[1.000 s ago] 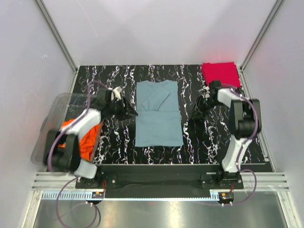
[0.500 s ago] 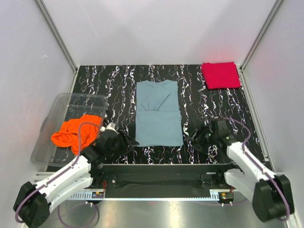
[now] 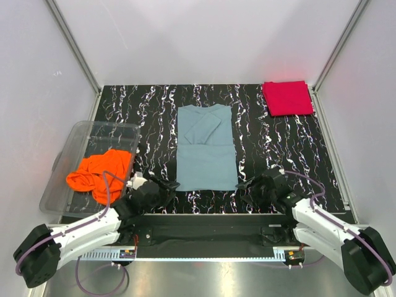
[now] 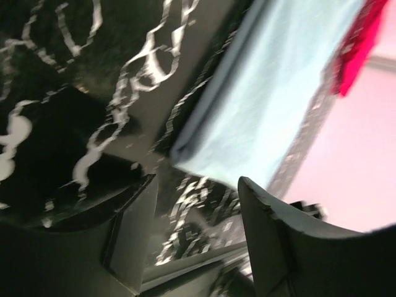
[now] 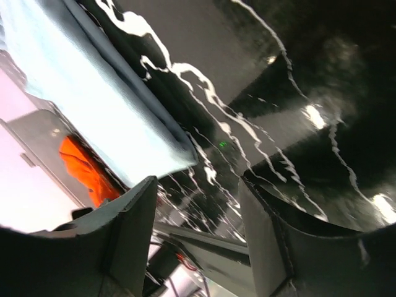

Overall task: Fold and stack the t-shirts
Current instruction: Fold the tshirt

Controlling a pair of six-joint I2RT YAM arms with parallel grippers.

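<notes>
Both arms have swung back from the middle of the desk (image 3: 148, 111) to its near edge since a second ago, and over the last half second each hand has crept a little closer to the grey-blue t-shirt (image 3: 206, 154). I now have the left hand (image 3: 168, 184) low over the desk just beside the shirt's near left corner, and the right hand (image 3: 246, 185) just beside its near right corner.

From the left wrist, the left hand (image 4: 197, 185) has its fingers spread wide with nothing between them; the shirt's corner (image 4: 272, 93) lies just ahead of the gap, apart from both fingers. The right hand (image 5: 198, 182) is in the same state (fingers wide, gap empty), with the opposite corner (image 5: 111, 117) ahead of it and untouched.

The grey-blue shirt lies flat in the middle of the desk as a long rectangle, collar at the far end, with one sleeve folded in across the chest. The red t-shirt (image 3: 287, 98) sits folded square in the far right corner, well apart from the others. The orange t-shirt (image 3: 99, 173) is crumpled in the clear plastic bin (image 3: 80, 133) at the desk's left edge.
</notes>
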